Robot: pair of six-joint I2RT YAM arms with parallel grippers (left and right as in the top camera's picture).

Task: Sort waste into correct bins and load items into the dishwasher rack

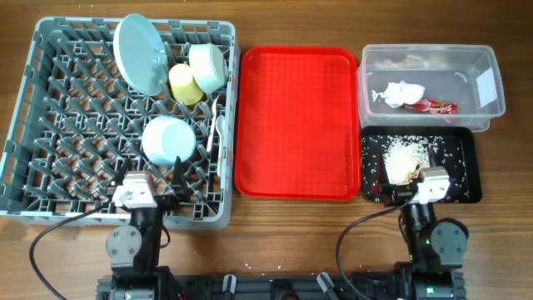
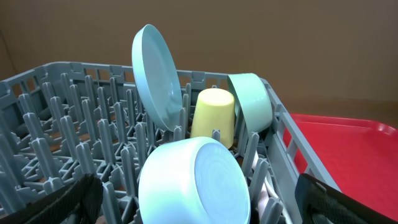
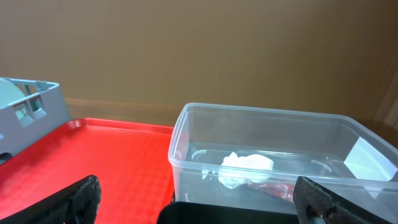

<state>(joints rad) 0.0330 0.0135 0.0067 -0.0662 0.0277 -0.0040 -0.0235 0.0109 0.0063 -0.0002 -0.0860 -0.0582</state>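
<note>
Left fingers (image 2: 59, 202) and right fingers (image 3: 65, 199) spread empty, pale bowl (image 2: 194, 180) upturned, blue plate (image 2: 155, 74) tilted

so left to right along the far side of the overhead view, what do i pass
plate → yellow cup → mint bowl → red tray → clear tub

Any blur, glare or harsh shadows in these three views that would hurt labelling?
Overhead: even light, sharp, only soft shadows inside the dishwasher rack. Left wrist: the near bowl is crisp, the fingers dark and soft at the corners. Right wrist: mild sheen on the clear tub; fingers blurred.
</note>
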